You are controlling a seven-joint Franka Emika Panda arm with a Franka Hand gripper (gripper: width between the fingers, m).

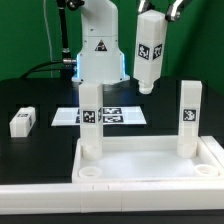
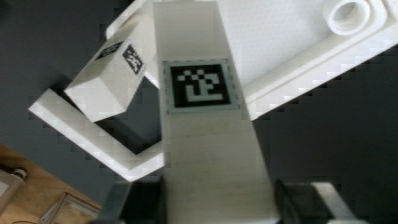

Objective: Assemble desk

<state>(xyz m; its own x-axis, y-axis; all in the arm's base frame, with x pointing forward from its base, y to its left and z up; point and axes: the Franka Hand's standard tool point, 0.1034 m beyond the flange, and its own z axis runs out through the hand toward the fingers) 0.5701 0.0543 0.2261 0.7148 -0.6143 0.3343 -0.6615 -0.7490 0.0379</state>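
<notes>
Desk tabletop (image 1: 150, 160) is lying flat on the black table (image 1: 30, 95) at the front of the ext. view, rim facing up.

Arm (image 1: 100, 45) is standing at the back w/ its base near centre. Its wrist is coming in at the top edge toward the ext. view's right, and the gripper (image 1: 158, 10) is pointing down at a tilt.

Count:
- 1 tabletop.
- 4 legs in all.
- 2 standing legs are sitting upright in the tabletop's back corners, one toward the ext. view's left (image 1: 90, 115) and one toward its right (image 1: 188, 115).
- 1 loose leg (image 1: 22, 122) is lying on its side on the table, well apart from the tabletop, at the ext. view's left.
- 1 held leg (image 1: 150, 52) is hanging from the gripper.
- 2 front sockets are showing round and open, at (image 1: 90, 172) and (image 1: 207, 168).
- 1 marker board (image 1: 115, 117) is lying on the table behind the tabletop.

Pincer is clamping the held leg's upper end, w/ the jaws parted only by the leg's own width. In the wrist view the fingers (image 2: 134, 195) are pressing on opposite sides of it. The leg is hanging at a tilt w/ its tag facing the ext. camera and its lower end in the air, touching nothing. In the picture it is sitting between the 2 standing legs, nearer the right one. Can't tell from the ext. view whether it is hanging over the tabletop or behind it.
</notes>
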